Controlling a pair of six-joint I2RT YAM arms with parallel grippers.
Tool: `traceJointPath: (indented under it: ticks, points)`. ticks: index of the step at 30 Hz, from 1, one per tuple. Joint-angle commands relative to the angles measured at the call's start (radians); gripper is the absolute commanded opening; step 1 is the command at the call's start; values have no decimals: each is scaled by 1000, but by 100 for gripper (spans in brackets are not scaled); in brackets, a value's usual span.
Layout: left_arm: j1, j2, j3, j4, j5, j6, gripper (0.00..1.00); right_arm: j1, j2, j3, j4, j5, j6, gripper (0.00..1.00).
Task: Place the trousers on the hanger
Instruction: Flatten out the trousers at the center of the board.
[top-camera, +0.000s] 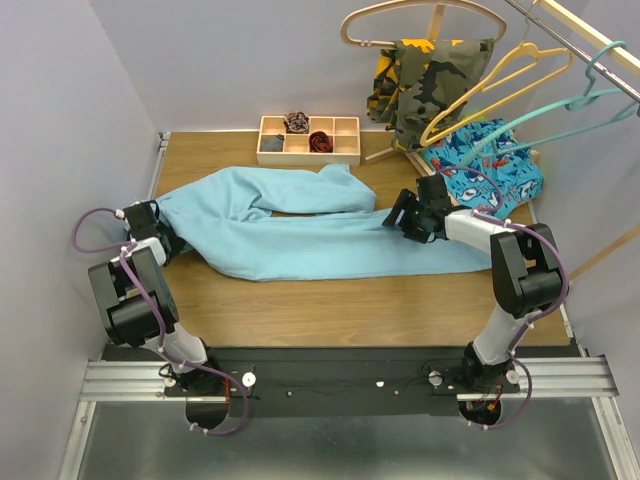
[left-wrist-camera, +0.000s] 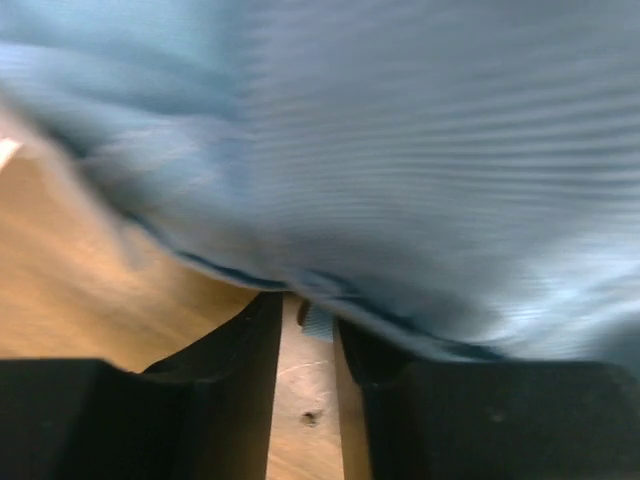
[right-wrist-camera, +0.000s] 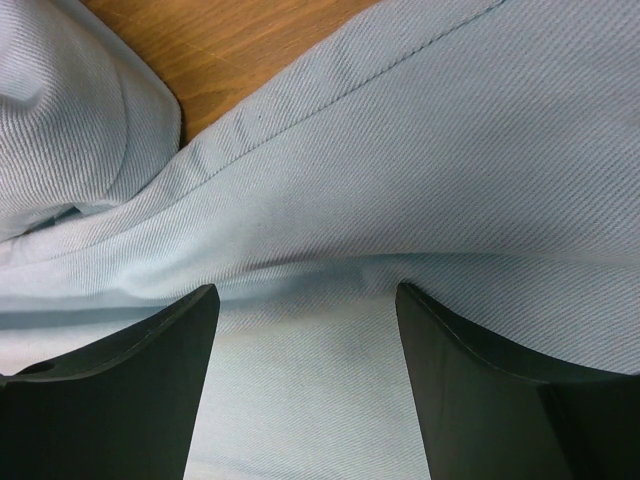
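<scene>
The trousers (top-camera: 290, 235) are lying spread flat on the wooden table (top-camera: 330, 310), stretching from one hand across to the other. The left gripper (top-camera: 168, 238) is sitting low at their waist end. In its wrist view the left gripper (left-wrist-camera: 308, 312) is showing only a narrow slit between its fingers, bare wood is showing through that slit, and the blurred hem of the trousers (left-wrist-camera: 420, 180) is reaching in at the fingertips. Whether the cloth is actually pinched cannot be told.

The right gripper (top-camera: 402, 222) is hanging over a leg at the other end. Its wrist view is showing the right gripper (right-wrist-camera: 308, 292) with jaws spread wide, holding nothing, and the trousers (right-wrist-camera: 400, 170) are filling the space under and ahead of the fingers.

Beyond the right gripper and above it, the hanger (top-camera: 513, 122) is hanging from a rail (top-camera: 570, 40), next to a yellow hanger (top-camera: 500, 85) and a wooden hanger (top-camera: 400, 15). A camouflage garment (top-camera: 430, 80) is hanging and a shark-print cloth (top-camera: 490, 165) is lying just beyond that hand.

Past the trousers, ahead of both hands, a wooden tray (top-camera: 308, 160) of two rows of compartments is sitting. It is holding a dark patterned roll (top-camera: 296, 122) in the far row's second compartment from the left. A grey piece (top-camera: 272, 141) is in the near row's first, and a red-and-black roll (top-camera: 320, 141) is in the near row's third.
</scene>
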Motion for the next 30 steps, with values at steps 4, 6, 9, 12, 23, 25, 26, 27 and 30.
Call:
traceJointPath:
  ticks: [4, 6, 9, 12, 23, 25, 26, 27, 30]
  points:
    - [-54, 38, 8, 18, 17, -31, 23, -9, 87, -45, -191, 93, -35, 81]
    - [-55, 38, 11, 18, 22, -31, 12, -9, 90, -42, -191, 95, -35, 81]
    - [-55, 32, 15, 17, 34, -31, 0, -11, 100, -34, -191, 93, -38, 81]
    - [-55, 6, 28, -16, 45, -25, 0, -9, 106, -28, -192, 98, -39, 81]
    - [-9, -369, 92, -431, -35, -40, 0, -11, 120, -14, -217, 153, -61, 82]
    - [-4, -432, 104, -491, -78, -55, 0, -12, 120, -18, -220, 161, -65, 82]
    - [0, -484, 109, -509, -81, -60, 0, -11, 121, -21, -221, 165, -73, 82]
    - [8, -508, 117, -528, -79, -65, 0, -11, 121, -22, -221, 166, -74, 82]
    - [22, -578, 140, -594, -75, -82, 0, -11, 132, -15, -227, 166, -94, 82]
